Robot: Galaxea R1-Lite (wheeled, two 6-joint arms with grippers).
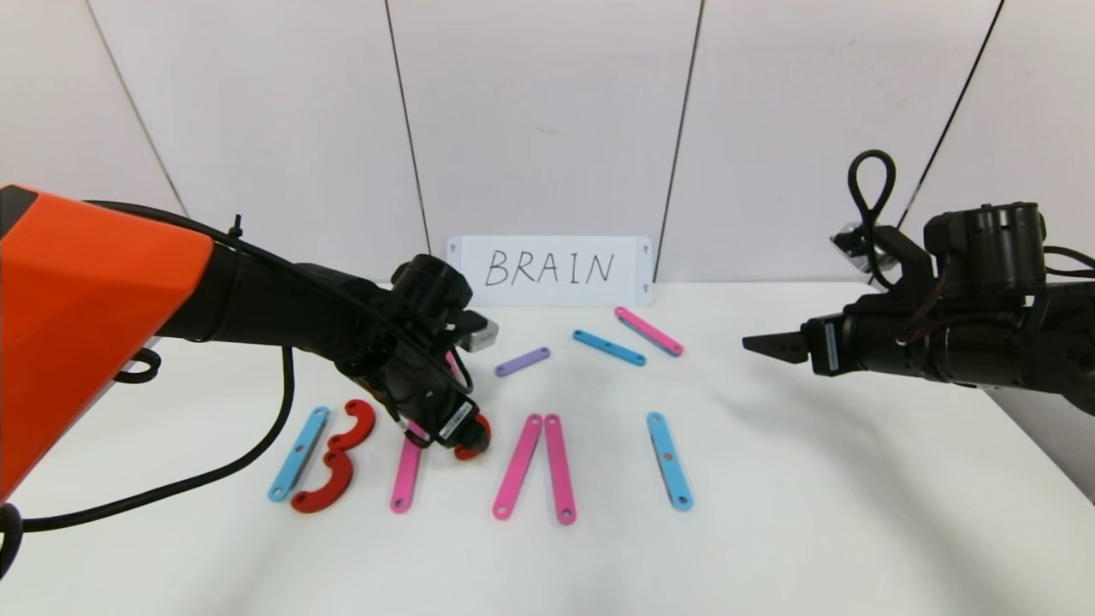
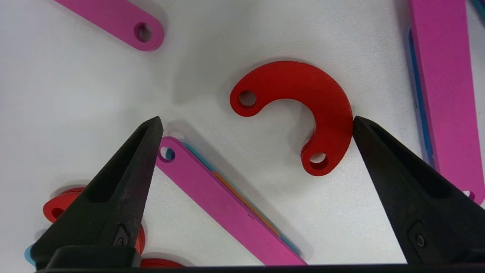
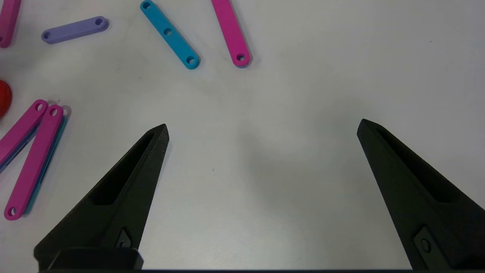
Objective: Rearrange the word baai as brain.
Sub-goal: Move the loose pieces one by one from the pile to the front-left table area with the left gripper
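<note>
The letters lie in a row on the white table (image 1: 770,513). A blue bar (image 1: 298,453) and two red curves (image 1: 338,458) form a B. Beside them lie a pink bar (image 1: 406,475), two pink bars meeting at the top (image 1: 539,466) and a blue bar (image 1: 669,460). My left gripper (image 1: 466,441) is open and low over a loose red C-curve (image 2: 303,98). One fingertip (image 2: 360,127) touches the curve's outer edge, the other (image 2: 151,129) is by the pink bar's end (image 2: 223,204). My right gripper (image 1: 766,345) is open and empty above bare table (image 3: 263,127).
A purple bar (image 1: 522,361), a blue bar (image 1: 608,347) and a pink bar (image 1: 649,331) lie loose behind the row. The white card with handwritten BRAIN (image 1: 550,269) stands against the back wall. The left arm's cable (image 1: 171,492) trails over the table's left side.
</note>
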